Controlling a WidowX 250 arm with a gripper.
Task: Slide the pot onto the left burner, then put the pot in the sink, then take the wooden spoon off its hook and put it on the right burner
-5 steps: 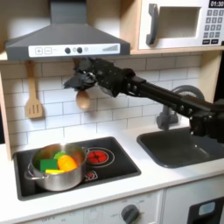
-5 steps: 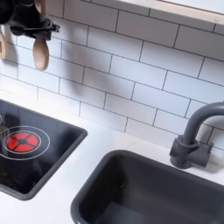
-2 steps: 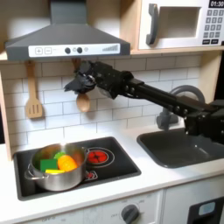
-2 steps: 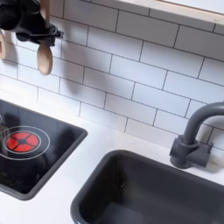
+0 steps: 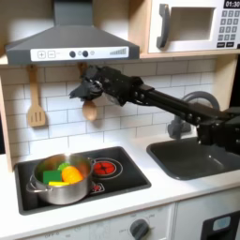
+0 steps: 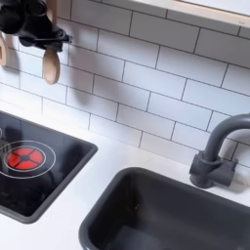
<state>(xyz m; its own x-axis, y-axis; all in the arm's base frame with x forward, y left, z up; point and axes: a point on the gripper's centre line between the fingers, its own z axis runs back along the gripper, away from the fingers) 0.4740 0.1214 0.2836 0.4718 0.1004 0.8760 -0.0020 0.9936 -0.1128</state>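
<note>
Fingers (image 5: 82, 89): closed on the wooden spoon (image 5: 89, 109), up by its handle.
Spoon: light, stiff; best held by the thin handle.

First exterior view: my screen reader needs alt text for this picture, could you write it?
A black robot arm reaches across a toy kitchen, its gripper at the handle of a wooden spoon hanging on the tiled wall. Below, a steel pot of toy food sits on the stovetop's left burner; a dark sink is at right.
</note>
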